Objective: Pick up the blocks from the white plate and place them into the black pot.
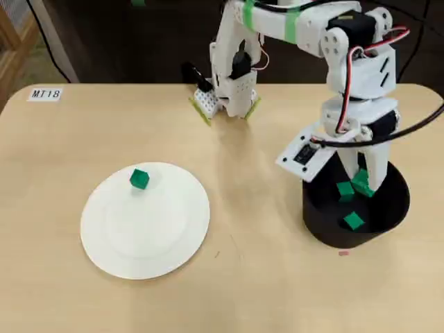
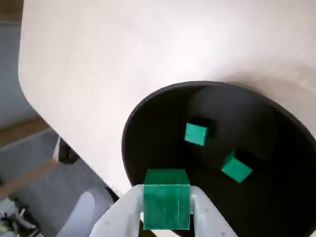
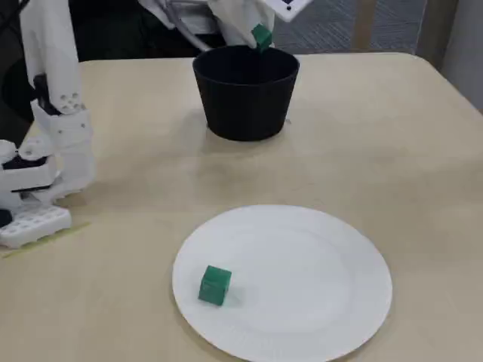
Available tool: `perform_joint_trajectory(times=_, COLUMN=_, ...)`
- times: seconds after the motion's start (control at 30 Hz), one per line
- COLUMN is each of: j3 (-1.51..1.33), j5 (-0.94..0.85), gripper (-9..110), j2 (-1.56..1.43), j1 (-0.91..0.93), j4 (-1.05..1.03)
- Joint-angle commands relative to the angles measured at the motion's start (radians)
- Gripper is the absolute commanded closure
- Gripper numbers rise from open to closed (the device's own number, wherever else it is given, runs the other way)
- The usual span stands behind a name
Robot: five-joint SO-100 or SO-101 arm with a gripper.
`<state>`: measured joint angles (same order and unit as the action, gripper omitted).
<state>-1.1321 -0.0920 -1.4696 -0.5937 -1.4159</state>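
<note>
My gripper (image 2: pixel 167 210) hangs over the black pot (image 2: pixel 148 106), shut on a green block (image 2: pixel 167 197) held between its white fingers. Two more green blocks (image 2: pixel 196 134) (image 2: pixel 236 168) lie apart on the pot's floor. In the overhead view the gripper (image 1: pixel 362 182) is above the pot (image 1: pixel 316 225) at the right, and a single block (image 1: pixel 139 178) rests near the far rim of the white plate (image 1: pixel 146 236) at the left. The fixed view shows the held block (image 3: pixel 262 36) just above the pot's rim (image 3: pixel 245 105), with the plate (image 3: pixel 317 294) and its block (image 3: pixel 215 285) in front.
The arm's white base (image 1: pixel 229 94) stands at the table's far edge in the overhead view, left of the pot, and at the left (image 3: pixel 45 158) in the fixed view. A label "MT18" (image 1: pixel 46 94) is stuck at the far left corner. Bare tabletop lies between plate and pot.
</note>
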Motion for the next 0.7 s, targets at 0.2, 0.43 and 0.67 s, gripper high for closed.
perform_joint_trajectory(times=0.2, j3=0.054, j5=-0.029, gripper=85, j2=-0.015, j1=-0.003, j4=-0.075)
perform_joint_trajectory(times=0.43, j3=0.054, j5=-0.049, gripper=69, j2=-0.028, j1=-0.017, j4=-0.097)
perform_joint_trajectory(times=0.67, j3=0.055, j5=-0.006, gripper=104, j2=-0.037, j1=0.012, j4=-0.112)
